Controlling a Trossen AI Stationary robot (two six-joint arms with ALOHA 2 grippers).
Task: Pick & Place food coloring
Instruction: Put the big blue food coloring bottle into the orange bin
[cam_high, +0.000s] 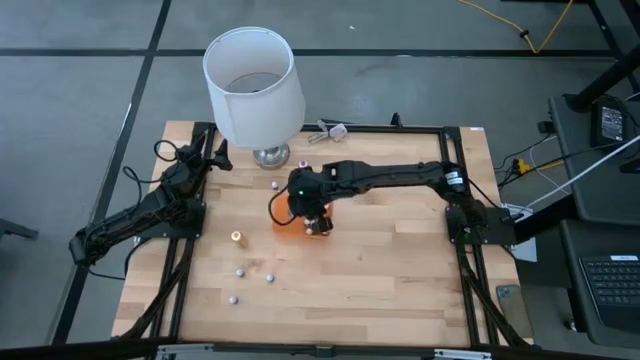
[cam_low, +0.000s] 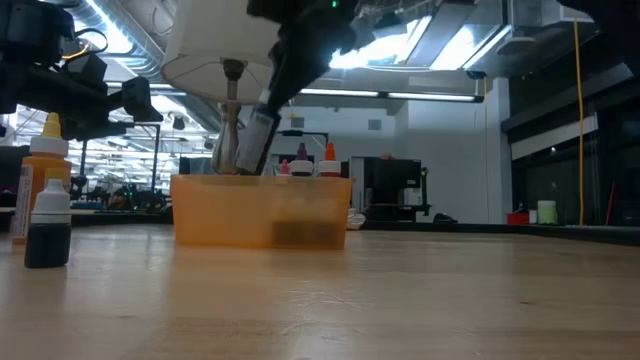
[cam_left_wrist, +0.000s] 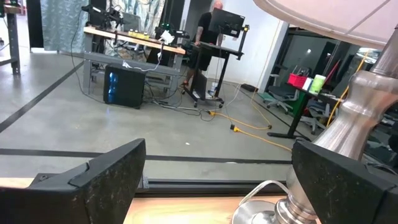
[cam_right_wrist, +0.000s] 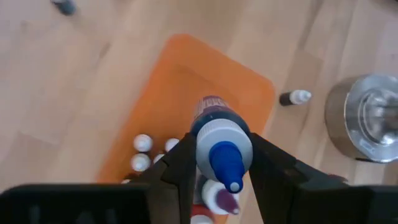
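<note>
Over flat orange tray (cam_right_wrist: 186, 93), right pincer (cam_right_wrist: 217, 177) clamping round blue-tipped bottle (cam_right_wrist: 221, 140), left pincer (cam_left_wrist: 217, 180) agape

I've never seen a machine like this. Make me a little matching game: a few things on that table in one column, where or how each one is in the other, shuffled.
Things:
1. right pincer
2. left pincer
3. orange tray
4. lamp

States:
A. open and empty, beside the lamp's base
B. stands at the table's far edge
C. shut on a blue-tipped bottle above the tray
D. lies mid-table, several small bottles standing in it

Pairs: 1-C, 2-A, 3-D, 4-B
</note>
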